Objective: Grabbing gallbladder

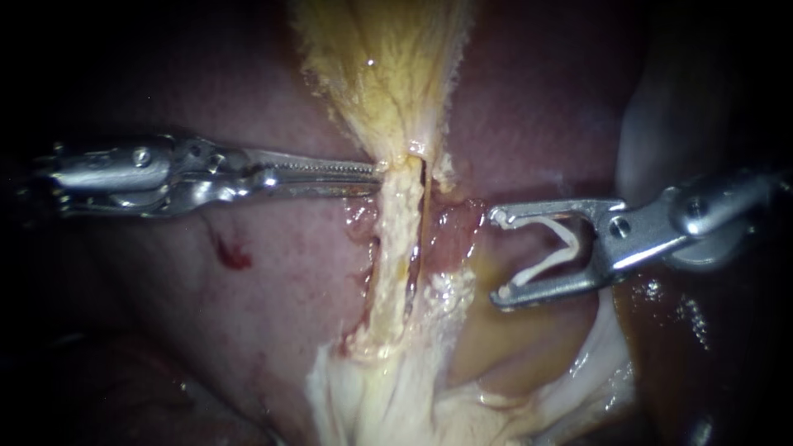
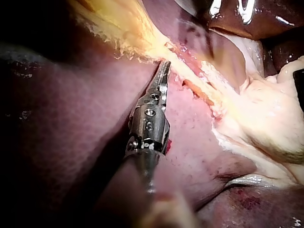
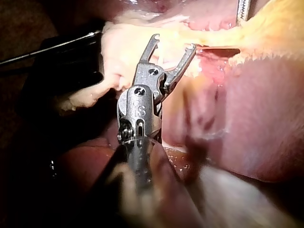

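The left instrument (image 1: 376,171) lies level across the left half of the endoscope view. Its long serrated jaws are pressed together on the narrow neck of the gallbladder (image 1: 388,66), near the centre. The right instrument (image 1: 499,254) enters from the right edge, its jaws spread wide and cradling a white V-shaped clip (image 1: 541,268) just right of centre. The gallbladder fills the upper middle as a yellow, fibrous fan that tapers down into a pale ragged band (image 1: 396,248). The surrounding liver (image 1: 273,306) is smooth, wet and mauve-pink. Frayed white tissue (image 1: 372,396) sits at bottom centre, and a small red spot (image 1: 234,256) marks the liver at left.
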{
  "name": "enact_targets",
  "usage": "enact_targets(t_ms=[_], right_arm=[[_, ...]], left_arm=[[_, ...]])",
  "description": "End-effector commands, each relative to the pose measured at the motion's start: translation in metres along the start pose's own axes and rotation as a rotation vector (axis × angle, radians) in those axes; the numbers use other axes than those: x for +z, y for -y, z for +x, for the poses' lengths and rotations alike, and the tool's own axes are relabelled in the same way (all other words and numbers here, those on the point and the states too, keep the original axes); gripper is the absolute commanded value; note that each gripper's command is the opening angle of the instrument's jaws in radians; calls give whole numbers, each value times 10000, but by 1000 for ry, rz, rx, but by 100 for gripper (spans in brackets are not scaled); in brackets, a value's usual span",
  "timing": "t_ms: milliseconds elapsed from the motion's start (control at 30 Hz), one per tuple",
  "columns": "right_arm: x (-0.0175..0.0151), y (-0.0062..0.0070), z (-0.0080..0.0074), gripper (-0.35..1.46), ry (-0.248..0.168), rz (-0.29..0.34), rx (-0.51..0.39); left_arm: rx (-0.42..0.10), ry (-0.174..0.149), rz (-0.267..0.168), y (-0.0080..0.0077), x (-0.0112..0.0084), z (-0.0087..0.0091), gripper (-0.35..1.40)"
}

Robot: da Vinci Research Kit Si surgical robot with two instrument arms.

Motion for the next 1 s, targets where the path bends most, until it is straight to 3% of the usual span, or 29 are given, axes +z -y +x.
enact_targets(t_ms=[33,367,467,733,1000], right_arm=[[0,0,0,46,0,-1,1],[0,0,0,46,0,-1,1],[0,0,-1,46,0,-1,1],[0,0,-1,46,0,-1,1],[0,0,-1,46,0,-1,1]], left_arm=[[-6,0,6,0,-5,-3,-35],[-51,-8,10,-5,-73,-30,-35],[-61,7,4,-7,-87,-45,-35],[-81,52,-3,-5,-107,-73,-35],[-78,60,-4,-6,-112,-77,-35]])
